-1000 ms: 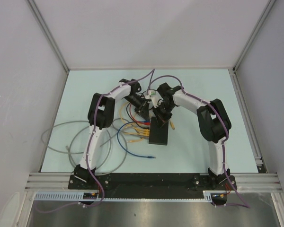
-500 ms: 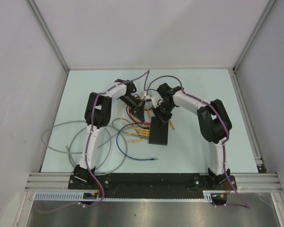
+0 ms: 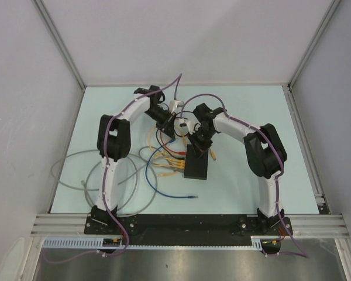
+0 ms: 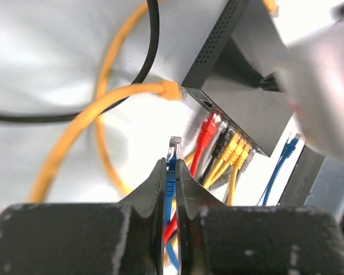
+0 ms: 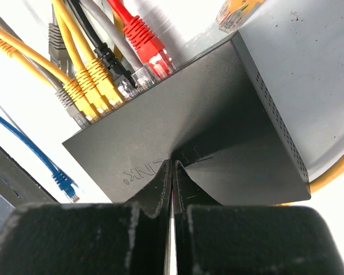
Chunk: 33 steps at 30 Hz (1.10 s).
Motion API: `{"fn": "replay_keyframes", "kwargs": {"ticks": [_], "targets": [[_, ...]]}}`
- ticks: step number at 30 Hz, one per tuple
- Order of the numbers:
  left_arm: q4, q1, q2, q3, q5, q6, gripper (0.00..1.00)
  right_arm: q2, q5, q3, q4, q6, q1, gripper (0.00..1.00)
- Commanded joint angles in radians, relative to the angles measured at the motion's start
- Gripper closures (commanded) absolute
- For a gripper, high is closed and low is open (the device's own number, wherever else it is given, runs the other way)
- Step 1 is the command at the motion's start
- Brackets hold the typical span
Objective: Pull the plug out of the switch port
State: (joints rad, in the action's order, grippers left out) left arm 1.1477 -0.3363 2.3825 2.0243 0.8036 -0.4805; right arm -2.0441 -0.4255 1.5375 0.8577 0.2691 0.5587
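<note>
Far to the left of the switch [image 3: 196, 165], grey cables [image 3: 76, 172] loop on the table [image 3: 251, 111]. Nearer the switch's left side, the left gripper [image 4: 171, 166] is pinched narrow on a blue plug [image 4: 172, 150], whose clear tip stands free in the air, apart from the sockets. An orange cable [image 4: 97, 109] runs up to the switch's corner, and a black cable [image 4: 154, 34] curves beyond it. Along the switch's socket edge a grey plug [image 5: 57, 37], yellow plugs [image 5: 94, 80], a black plug [image 5: 112, 60] and a red plug [image 5: 144, 35] sit seated, crowding that edge. A second blue cable end [image 5: 63, 182] lies loose on the table near the switch. On top of the switch the right gripper [image 5: 173, 166] is closed tight, its tips touching the lid. Just right of the switch lies an orange plug [image 3: 213, 155].
</note>
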Motion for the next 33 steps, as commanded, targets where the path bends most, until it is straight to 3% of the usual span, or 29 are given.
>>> {"fn": "replay_keyframes", "kwargs": {"ticks": [1, 4, 11, 13, 14, 17, 22, 28, 33], "targets": [[-0.022, 0.042, -0.143, -0.015, 0.019, -0.043, 1.0, -0.021, 0.113, -0.042, -0.031, 0.042, 0.001, 1.0], [-0.06, 0.052, -0.2, -0.039, 0.032, -0.053, 1.0, -0.027, 0.11, -0.042, -0.029, 0.042, 0.001, 1.0], [-0.031, 0.069, -0.226, -0.018, -0.167, -0.182, 0.99, -0.031, 0.106, -0.04, -0.031, 0.039, 0.001, 1.0], [-0.023, 0.079, -0.233, -0.001, -0.169, -0.181, 0.85, -0.03, 0.106, -0.04, -0.029, 0.042, 0.001, 1.0], [-0.023, 0.089, -0.241, -0.001, -0.172, -0.153, 0.65, -0.027, 0.113, -0.039, -0.028, 0.042, 0.001, 1.0], [0.009, 0.112, -0.31, -0.062, -0.179, -0.069, 0.45, -0.013, 0.123, -0.042, -0.023, 0.053, -0.002, 1.0], [-0.092, 0.117, -0.471, -0.416, -0.263, -0.024, 0.39, -0.007, 0.122, -0.051, -0.025, 0.059, -0.005, 0.99], [-0.147, 0.115, -0.487, -0.577, -0.175, 0.072, 0.39, -0.014, 0.114, -0.05, -0.025, 0.056, 0.001, 0.98], [-0.189, 0.115, -0.456, -0.621, -0.158, 0.118, 0.39, -0.019, 0.108, -0.05, -0.022, 0.055, 0.001, 0.98]]}}
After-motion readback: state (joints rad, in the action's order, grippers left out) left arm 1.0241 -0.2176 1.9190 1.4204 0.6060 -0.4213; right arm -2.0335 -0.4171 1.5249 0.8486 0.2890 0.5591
